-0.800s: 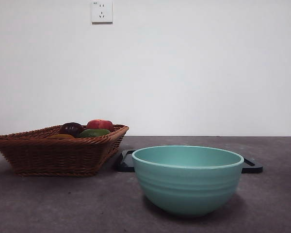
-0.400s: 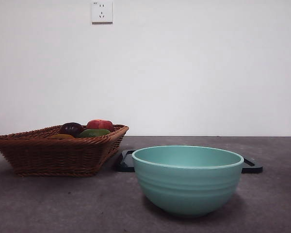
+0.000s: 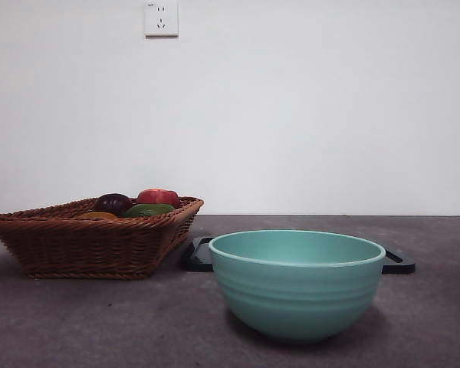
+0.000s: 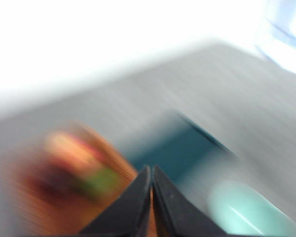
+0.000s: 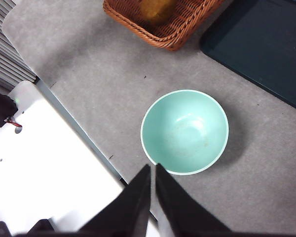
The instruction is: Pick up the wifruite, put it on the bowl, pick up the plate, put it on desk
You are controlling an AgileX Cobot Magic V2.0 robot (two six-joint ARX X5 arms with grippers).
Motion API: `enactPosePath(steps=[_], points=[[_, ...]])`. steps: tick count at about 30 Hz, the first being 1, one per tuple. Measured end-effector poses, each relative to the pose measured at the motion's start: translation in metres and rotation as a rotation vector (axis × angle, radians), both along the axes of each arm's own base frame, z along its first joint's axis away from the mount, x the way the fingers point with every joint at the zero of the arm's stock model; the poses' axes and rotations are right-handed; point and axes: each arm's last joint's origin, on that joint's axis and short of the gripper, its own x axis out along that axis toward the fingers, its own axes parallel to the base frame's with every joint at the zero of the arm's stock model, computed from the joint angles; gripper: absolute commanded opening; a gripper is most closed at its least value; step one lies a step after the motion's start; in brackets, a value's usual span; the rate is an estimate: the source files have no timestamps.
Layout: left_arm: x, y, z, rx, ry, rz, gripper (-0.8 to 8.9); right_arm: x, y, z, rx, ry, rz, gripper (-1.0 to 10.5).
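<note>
I read both grippers pinched closed, empty | bowl (image 3: 297, 285) mid-desk (image 3: 77, 322) | rigid, slick, breakable: grip rim.

My jaws black. Bowl (image 3: 297, 285) teal-green, paler rim. Basket (image 3: 92, 238) brown wicker. Tray (image 5: 266, 44) glossy black. Desk (image 3: 100, 322) speckled dark grey.

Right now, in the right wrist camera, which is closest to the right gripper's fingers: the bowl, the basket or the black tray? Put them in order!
1. The bowl, empty, closest to the right gripper.
2. The wicker basket and the black tray, both clearly beyond the bowl on opposite sides; too close to call between them.
</note>
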Motion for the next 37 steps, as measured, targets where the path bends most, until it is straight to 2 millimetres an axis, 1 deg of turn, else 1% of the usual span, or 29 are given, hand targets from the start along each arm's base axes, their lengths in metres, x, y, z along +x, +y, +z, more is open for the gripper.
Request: enactPosePath(steps=[2,4,6,9,12,18,20,26,29,32,37], points=[[-0.008,0.011,0.009,-0.004,-0.135,0.126,0.08,0.000,0.000,0.000,0.000,0.000,0.000,0.0],[-0.017,0.019,0.013,-0.001,-0.244,0.246,0.08,0.000,0.000,0.000,0.000,0.000,0.000,0.0],[-0.024,0.025,0.013,-0.004,-0.336,0.345,0.07,0.000,0.000,0.000,0.000,0.000,-0.001,0.0],[-0.035,0.032,0.004,-0.006,-0.444,0.480,0.07,0.000,0.000,0.000,0.000,0.000,0.000,0.0],[-0.038,0.036,-0.017,-0.005,-0.490,0.590,0.07,0.000,0.000,0.000,0.000,0.000,-0.001,0.0],[-0.033,0.039,-0.080,0.018,-0.426,0.674,0.07,0.000,0.000,0.000,0.000,0.000,-0.001,0.0],[-0.031,0.040,-0.102,0.029,-0.388,0.682,0.07,0.000,0.000,0.000,0.000,0.000,-0.001,0.0],[-0.028,0.040,-0.158,0.054,-0.300,0.680,0.07,0.000,0.000,0.000,0.000,0.000,-0.001,0.0],[-0.028,0.040,-0.181,0.063,-0.269,0.679,0.07,0.000,0.000,0.000,0.000,0.000,-0.001,0.0],[-0.027,0.040,-0.198,0.068,-0.251,0.678,0.07,0.000,0.000,0.000,0.000,0.000,-0.001,0.0],[-0.028,0.040,-0.215,0.069,-0.247,0.678,0.07,0.000,0.000,0.000,0.000,0.000,0.000,0.0]])
